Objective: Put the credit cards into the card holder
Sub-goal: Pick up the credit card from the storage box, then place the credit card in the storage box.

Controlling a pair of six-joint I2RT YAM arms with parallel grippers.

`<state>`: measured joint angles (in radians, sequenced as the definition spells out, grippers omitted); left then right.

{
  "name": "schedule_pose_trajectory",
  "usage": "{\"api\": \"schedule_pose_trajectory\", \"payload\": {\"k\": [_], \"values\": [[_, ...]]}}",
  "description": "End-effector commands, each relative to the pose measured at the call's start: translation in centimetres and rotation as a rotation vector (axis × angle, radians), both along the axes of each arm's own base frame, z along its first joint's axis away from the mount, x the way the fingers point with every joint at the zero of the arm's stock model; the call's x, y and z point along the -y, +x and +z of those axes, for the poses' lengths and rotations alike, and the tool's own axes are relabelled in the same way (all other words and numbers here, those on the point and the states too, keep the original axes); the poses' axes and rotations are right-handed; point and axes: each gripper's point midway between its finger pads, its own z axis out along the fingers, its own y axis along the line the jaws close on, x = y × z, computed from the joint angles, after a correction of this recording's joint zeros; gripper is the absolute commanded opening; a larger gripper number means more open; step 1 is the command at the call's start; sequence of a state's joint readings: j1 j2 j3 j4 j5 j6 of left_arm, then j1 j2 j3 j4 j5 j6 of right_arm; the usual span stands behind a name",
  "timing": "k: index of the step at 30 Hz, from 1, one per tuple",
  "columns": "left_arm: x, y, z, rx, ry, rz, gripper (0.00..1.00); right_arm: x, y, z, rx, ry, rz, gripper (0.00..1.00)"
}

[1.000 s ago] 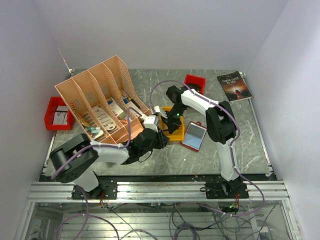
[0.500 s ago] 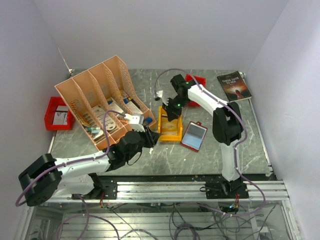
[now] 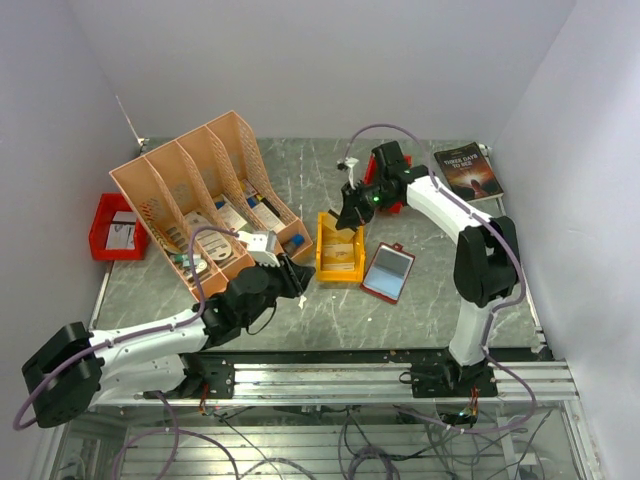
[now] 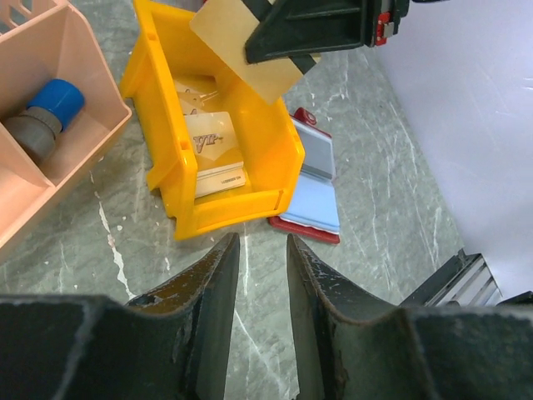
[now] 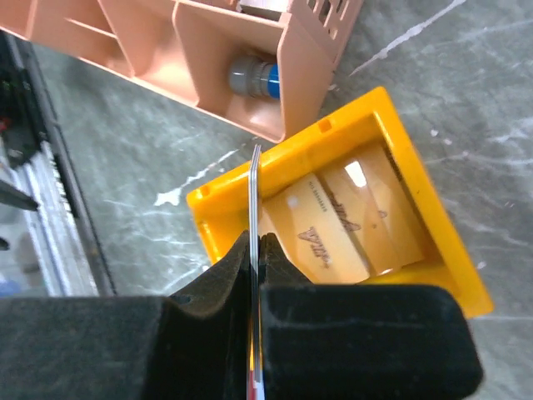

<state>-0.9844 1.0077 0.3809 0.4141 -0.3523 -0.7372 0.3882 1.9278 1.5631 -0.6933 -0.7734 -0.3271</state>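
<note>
**Right tool** (image 3: 349,212): pressed together on one yellowish credit card (image 4: 226,35). Card held by one end, seen edge-on in the right wrist view, hanging above the far part of the yellow bin (image 3: 322,262).

**Left tool** (image 3: 291,277): narrowly spread, nothing between the fingers. Raised well over the desk (image 3: 430,310), near the bin's front left corner.

**Remaining cards** (image 4: 215,155): at least two, pale yellow, lying flat in the bin.

**Card holder** (image 3: 388,272): open on the desk, red edge, greyish-blue inside face up. Just beside the bin on its right, apparently touching its near corner. No card seen in it.

**Step in hand, as judged:** lifting the pinched card up out of the bin.

**Handling notes:**
- Best brought low and tipped nearly flat, leading edge square to a pocket mouth. Pocket openings not made out from here.
- Slow slide advised, grip kept well back so the free end enters first.
- Holder light and likely to skid or fold. Pinning its outer flap with the left tool probably worthwhile.
- Risk of catching the bin wall on the way over.
</note>
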Motion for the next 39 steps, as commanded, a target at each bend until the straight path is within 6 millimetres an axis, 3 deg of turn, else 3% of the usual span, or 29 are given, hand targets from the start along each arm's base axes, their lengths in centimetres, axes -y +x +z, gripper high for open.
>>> {"api": "schedule_pose_trajectory", "payload": {"k": [1,5,9,15,26,39], "values": [[-0.5,0.2,0.6,0.009,-0.052,0.029,0.42,0.0,0.2,3.9,-0.144,0.214,-0.180,0.00],[-0.5,0.1,0.7,0.007,-0.088,0.029,0.43,0.9,-0.2,4.1,-0.242,0.302,-0.330,0.00],[-0.4,0.1,0.8,0.006,-0.095,0.026,0.43,1.3,-0.4,2.8,-0.363,0.297,-0.491,0.00],[-0.4,0.1,1.0,0.005,-0.095,0.026,0.43,2.2,0.7,0.6,-0.382,0.225,-0.622,0.00],[-0.4,0.1,0.7,-0.001,-0.097,0.028,0.43,1.5,0.3,-1.4,-0.459,0.199,-0.624,0.02],[-0.7,0.1,0.7,0.000,-0.091,0.035,0.43,-1.0,0.6,-2.7,-0.455,0.133,-0.616,0.03]]}}
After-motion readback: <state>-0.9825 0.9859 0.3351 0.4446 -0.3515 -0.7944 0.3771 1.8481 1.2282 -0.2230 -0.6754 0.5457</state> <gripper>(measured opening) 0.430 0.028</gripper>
